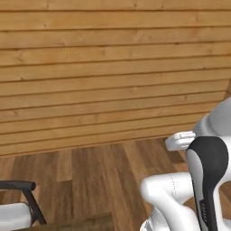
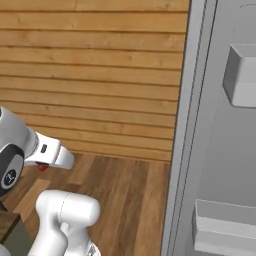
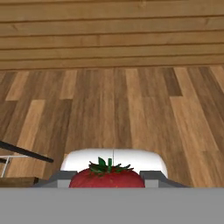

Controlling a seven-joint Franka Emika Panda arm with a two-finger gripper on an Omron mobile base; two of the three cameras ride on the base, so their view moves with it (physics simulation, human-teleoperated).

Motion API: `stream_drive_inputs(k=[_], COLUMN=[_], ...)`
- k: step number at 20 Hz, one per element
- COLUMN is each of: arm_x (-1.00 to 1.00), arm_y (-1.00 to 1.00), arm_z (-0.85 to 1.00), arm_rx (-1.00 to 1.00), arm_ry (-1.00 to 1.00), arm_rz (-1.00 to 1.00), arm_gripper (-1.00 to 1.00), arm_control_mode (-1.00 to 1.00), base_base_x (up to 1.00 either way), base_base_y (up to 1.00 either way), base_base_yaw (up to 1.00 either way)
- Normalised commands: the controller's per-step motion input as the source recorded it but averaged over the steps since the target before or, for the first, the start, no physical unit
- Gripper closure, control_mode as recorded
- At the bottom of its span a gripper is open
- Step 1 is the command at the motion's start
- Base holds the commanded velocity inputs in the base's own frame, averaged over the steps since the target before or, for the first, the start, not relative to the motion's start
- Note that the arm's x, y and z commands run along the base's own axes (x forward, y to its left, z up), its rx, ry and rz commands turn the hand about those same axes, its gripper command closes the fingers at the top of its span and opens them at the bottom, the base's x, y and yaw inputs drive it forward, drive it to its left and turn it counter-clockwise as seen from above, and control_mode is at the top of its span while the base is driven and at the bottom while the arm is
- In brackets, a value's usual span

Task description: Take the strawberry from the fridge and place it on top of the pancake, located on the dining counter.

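The open fridge (image 2: pixel 210 150) door with pale shelves stands right of the plank wall (image 2: pixel 95 75).

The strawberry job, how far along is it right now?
Done: the strawberry is out of the fridge, whose door stands open in the right base view. In hand: the claw is shut on the berry, carried over wooden floor with a plank wall ahead. Left: getting it to the dining counter and setting it on the pancake; no pancake is in sight yet.

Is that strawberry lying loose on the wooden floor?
No, the strawberry sits clamped between the two fingers in the hand view, above the wooden floor.
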Motion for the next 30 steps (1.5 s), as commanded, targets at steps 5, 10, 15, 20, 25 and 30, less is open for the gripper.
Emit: stream_drive_inputs(k=[5, 10, 15, 20, 25, 30], arm_x=[0.0, 0.0, 0.0, 0.0, 0.0, 0.0], arm_y=[0.0, 0.0, 0.0, 0.0, 0.0, 0.0], arm_z=[0.0, 0.0, 0.0, 0.0, 0.0, 0.0], arm_rx=[0.0, 0.0, 0.0, 0.0, 0.0, 0.0], arm_ry=[0.0, 0.0, 0.0, 0.0, 0.0, 0.0], arm_rz=[0.0, 0.0, 0.0, 0.0, 0.0, 0.0], arm_gripper=[1.0, 1.0, 1.0, 1.0, 1.0, 1.0], arm_control_mode=[1.0, 1.0, 1.0, 1.0, 1.0, 1.0], base_base_x=[1.0, 1.0, 0.87, 1.0, 1.0, 0.99], base_base_y=[0.44, 0.19, -0.3, 0.14, 0.45, 0.71], base_base_yaw=[0.0, -0.01, -0.22, -0.13, 0.08, 0.42])
